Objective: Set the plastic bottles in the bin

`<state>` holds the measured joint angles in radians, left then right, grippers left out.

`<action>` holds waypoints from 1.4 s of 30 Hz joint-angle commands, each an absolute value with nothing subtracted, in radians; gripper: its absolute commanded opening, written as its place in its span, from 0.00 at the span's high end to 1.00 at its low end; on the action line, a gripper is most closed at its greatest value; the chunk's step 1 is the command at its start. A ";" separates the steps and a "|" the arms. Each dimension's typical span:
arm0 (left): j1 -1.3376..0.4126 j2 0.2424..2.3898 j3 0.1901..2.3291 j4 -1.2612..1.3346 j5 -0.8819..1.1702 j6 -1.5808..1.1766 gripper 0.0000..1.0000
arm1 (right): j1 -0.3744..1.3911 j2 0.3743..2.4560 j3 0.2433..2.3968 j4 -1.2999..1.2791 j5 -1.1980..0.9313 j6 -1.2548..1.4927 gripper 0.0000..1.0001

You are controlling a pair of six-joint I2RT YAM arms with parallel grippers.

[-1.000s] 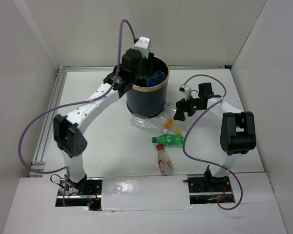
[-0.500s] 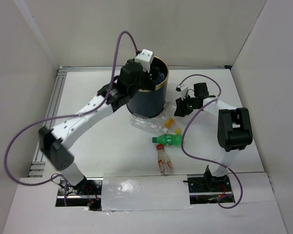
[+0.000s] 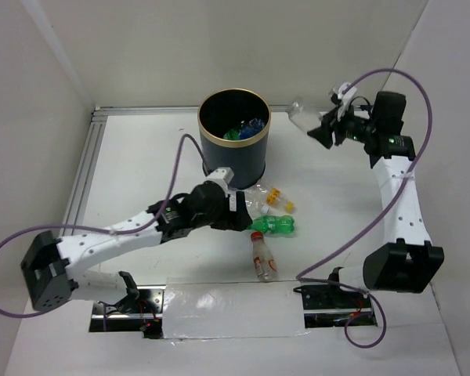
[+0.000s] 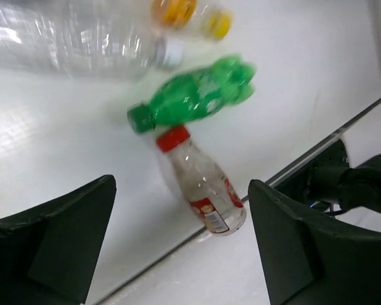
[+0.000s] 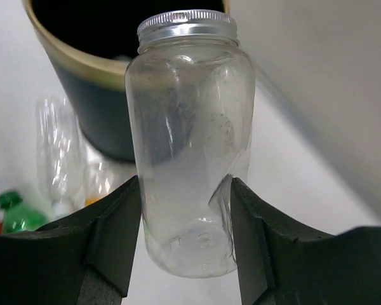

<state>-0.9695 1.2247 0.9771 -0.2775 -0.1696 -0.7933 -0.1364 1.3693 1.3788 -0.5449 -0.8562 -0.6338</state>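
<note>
The dark bin (image 3: 254, 157) with a gold rim stands at the back centre, with green and blue bottles (image 3: 243, 129) inside it. My right gripper (image 3: 323, 129) hangs in the air to the right of the bin. It is shut on a clear bottle with a silver cap (image 5: 187, 140), whose wall dents under one finger. My left gripper (image 3: 243, 213) is low over the table in front of the bin, open and empty. Ahead of it lie a green bottle (image 4: 193, 95) and a red-capped clear bottle (image 4: 203, 184). Beyond them are a crushed clear bottle (image 4: 70, 41) and a yellow-capped one (image 4: 190, 13).
White walls close in the table at the back and on both sides. A metal rail (image 3: 82, 188) runs along the left edge. The arm bases and a taped strip (image 3: 235, 301) line the near edge. Purple cables loop off both arms.
My left arm swung from the bin's mouth down to the table by the bottles, and its gripper opened wider. My right arm lifted the clear bottle up beside the bin.
</note>
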 commanded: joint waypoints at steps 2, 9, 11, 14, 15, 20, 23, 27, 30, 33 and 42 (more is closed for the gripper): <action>-0.946 1.389 0.942 -0.141 0.010 -1.060 0.01 | -0.029 1.396 1.535 -0.384 -0.927 -0.508 0.93; -0.997 1.607 1.061 -0.161 0.049 -1.138 0.01 | 0.208 1.630 1.741 -0.247 -0.806 -0.434 0.80; -1.011 1.653 1.074 -0.161 0.049 -1.126 0.01 | 0.250 1.670 1.764 -0.194 -0.767 -0.379 0.75; -1.032 1.725 1.095 -0.176 0.049 -1.135 0.01 | 0.314 1.741 1.808 -0.181 -0.724 -0.379 0.61; -1.032 1.745 1.095 -0.186 0.049 -1.135 0.01 | 0.328 1.750 1.809 -0.181 -0.724 -0.379 0.51; -1.043 1.836 1.129 -0.242 0.049 -1.126 0.13 | 0.348 1.721 1.807 -0.202 -0.703 -0.356 0.00; -1.043 1.870 1.138 -0.255 0.058 -1.114 0.46 | 0.258 1.669 1.740 -0.202 -0.693 -0.292 0.00; -1.052 1.829 1.109 -0.279 0.046 -1.069 0.74 | 0.161 1.608 1.624 -0.268 -0.736 -0.261 0.00; -1.087 1.685 1.133 -0.366 -0.037 -0.976 0.94 | 0.040 1.546 1.514 -0.346 -0.843 -0.294 0.00; -1.109 1.554 1.199 -0.463 -0.135 -0.885 1.00 | -0.072 1.482 1.364 -0.509 -0.929 -0.443 0.19; -0.890 1.462 1.670 -0.428 -0.366 -0.480 1.00 | -0.078 1.323 0.990 -0.908 -0.999 -1.221 0.54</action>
<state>-0.9775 1.4425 1.5509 -0.4702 -0.2325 -0.6552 -0.1284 1.4281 1.0435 -0.7582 -0.9306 -0.9398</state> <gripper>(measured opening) 0.517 0.386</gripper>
